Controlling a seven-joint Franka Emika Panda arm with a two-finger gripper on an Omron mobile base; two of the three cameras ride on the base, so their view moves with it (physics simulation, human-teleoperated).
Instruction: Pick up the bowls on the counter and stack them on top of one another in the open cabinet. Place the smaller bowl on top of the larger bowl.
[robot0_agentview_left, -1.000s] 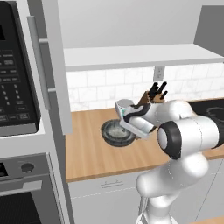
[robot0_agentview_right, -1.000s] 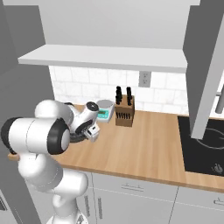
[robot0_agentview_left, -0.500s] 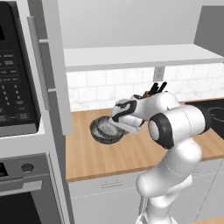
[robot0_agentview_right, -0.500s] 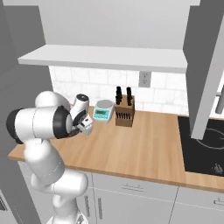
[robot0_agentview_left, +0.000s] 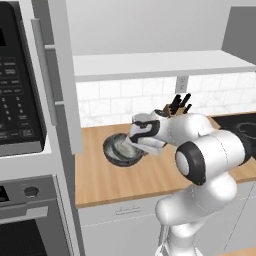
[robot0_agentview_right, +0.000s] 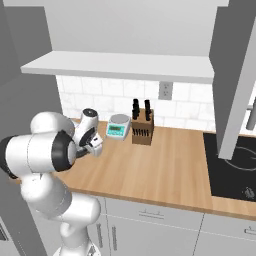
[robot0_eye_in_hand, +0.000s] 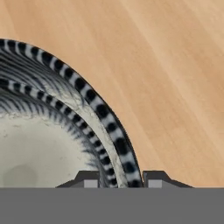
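The bowl (robot0_agentview_left: 119, 150) is the landmark here. It sits on the wooden counter (robot0_agentview_left: 120, 182), a wide dark dish with a pale speckled inside, just left of the white arm's wrist in the left base view. Whether it rests flat or is lifted slightly off the wood cannot be told.

The gripper (robot0_eye_in_hand: 119, 180) is at the bowl's right rim. In the hand view its two dark fingertips (robot0_eye_in_hand: 89, 180) straddle the striped black-and-white rim, one tip over the pale inside, the other over the bare wood outside the bowl. The rim runs between them, but whether they press on it or stand slightly apart from it cannot be told.

Behind the bowl and to its right stands a wooden knife block (robot0_agentview_right: 141, 131) with black handles, and just beside the block sits a small white-and-teal kitchen scale (robot0_agentview_right: 118, 125). Above the bowl runs the flat white shelf (robot0_agentview_left: 160, 65) of the open cabinet, with its long grey door (robot0_agentview_left: 62, 75) to the bowl's left.
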